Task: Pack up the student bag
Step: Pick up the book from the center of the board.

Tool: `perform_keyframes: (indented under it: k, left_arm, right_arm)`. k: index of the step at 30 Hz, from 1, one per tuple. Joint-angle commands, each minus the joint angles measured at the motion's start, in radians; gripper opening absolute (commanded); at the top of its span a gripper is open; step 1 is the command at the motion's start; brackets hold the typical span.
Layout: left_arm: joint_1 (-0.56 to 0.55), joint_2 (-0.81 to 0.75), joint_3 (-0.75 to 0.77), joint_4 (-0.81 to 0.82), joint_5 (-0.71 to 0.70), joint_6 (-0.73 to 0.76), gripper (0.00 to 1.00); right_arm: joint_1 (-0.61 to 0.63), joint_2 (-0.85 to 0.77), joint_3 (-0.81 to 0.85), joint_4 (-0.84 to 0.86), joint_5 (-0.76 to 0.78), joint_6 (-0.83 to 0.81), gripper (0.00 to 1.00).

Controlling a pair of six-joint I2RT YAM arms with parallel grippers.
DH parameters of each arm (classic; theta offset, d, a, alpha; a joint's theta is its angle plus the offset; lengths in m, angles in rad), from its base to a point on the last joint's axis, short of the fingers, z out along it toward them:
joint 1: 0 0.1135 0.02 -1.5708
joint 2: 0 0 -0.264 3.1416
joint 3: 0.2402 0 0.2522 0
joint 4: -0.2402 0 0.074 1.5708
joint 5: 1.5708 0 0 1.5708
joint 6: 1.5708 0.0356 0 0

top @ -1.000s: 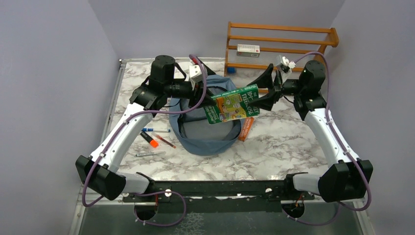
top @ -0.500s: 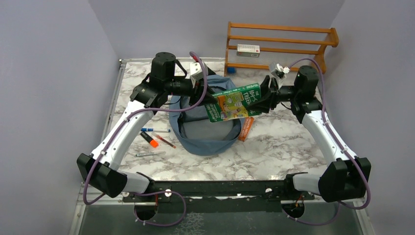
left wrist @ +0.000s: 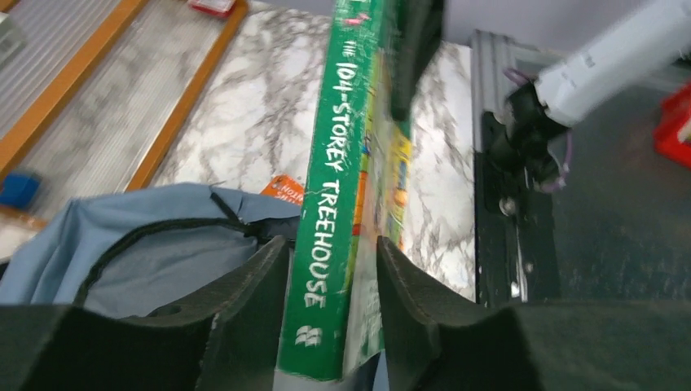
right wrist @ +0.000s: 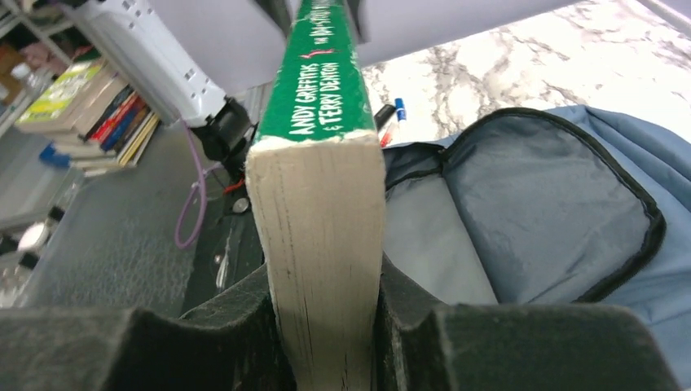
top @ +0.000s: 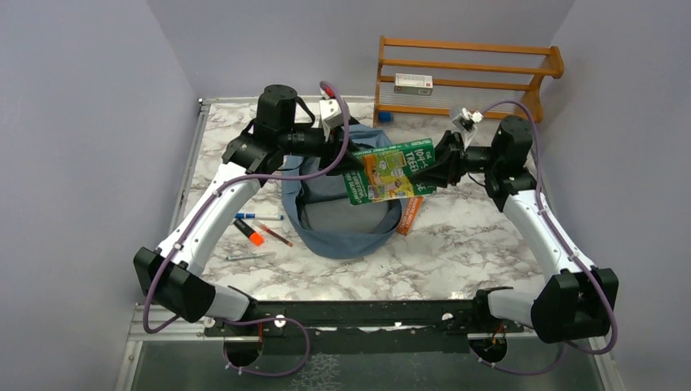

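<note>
A green paperback book [top: 389, 171] hangs level above the open dusty-blue student bag [top: 342, 221], held at its right end. My left gripper [top: 350, 166] is opening at its left end; in the left wrist view the jaws [left wrist: 330, 254] are around the green spine [left wrist: 332, 163], with the bag [left wrist: 138, 261] below. My right gripper [top: 433, 166] is shut on the right end; in the right wrist view both pads [right wrist: 326, 287] press against the cream page edge [right wrist: 322, 220], and the bag's open grey interior [right wrist: 530, 204] lies beneath.
An orange book [top: 410, 213] lies on the marble table right of the bag. Several pens and markers [top: 259, 232] lie left of it. A wooden rack [top: 464, 73] with a white box [top: 413, 81] stands at the back right.
My right gripper moved in toward the book's right end and shut on it. The left gripper began to open, and the book shifted slightly.
</note>
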Motion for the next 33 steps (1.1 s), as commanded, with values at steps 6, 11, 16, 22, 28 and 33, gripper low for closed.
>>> perform_keyframes:
  k: [6,11,16,22,28,33]
  left_arm:
    - [-0.002,0.021,-0.076,0.143,-0.320,-0.047,0.68]
    - [-0.002,0.024,-0.216,0.219,-0.505,-0.035,0.70]
    - [-0.040,0.015,-0.364,0.309,-0.586,0.115,0.82]
    - [-0.185,0.065,-0.447,0.319,-0.786,0.378,0.82]
    - [-0.217,0.145,-0.463,0.396,-0.921,0.424,0.80]
    - [-0.229,0.226,-0.453,0.434,-1.023,0.469,0.77]
  right_arm:
    - [0.009,-0.215,-0.026,-0.076,0.768,0.185,0.00]
    - [0.009,-0.302,-0.019,-0.270,1.139,0.207,0.00]
    - [0.009,-0.345,-0.027,-0.363,1.245,0.165,0.01]
    - [0.010,-0.354,-0.051,-0.367,1.230,0.160,0.01]
    - [0.009,-0.353,-0.053,-0.365,1.227,0.152,0.01]
    - [0.010,-0.361,-0.065,-0.365,1.217,0.152,0.01]
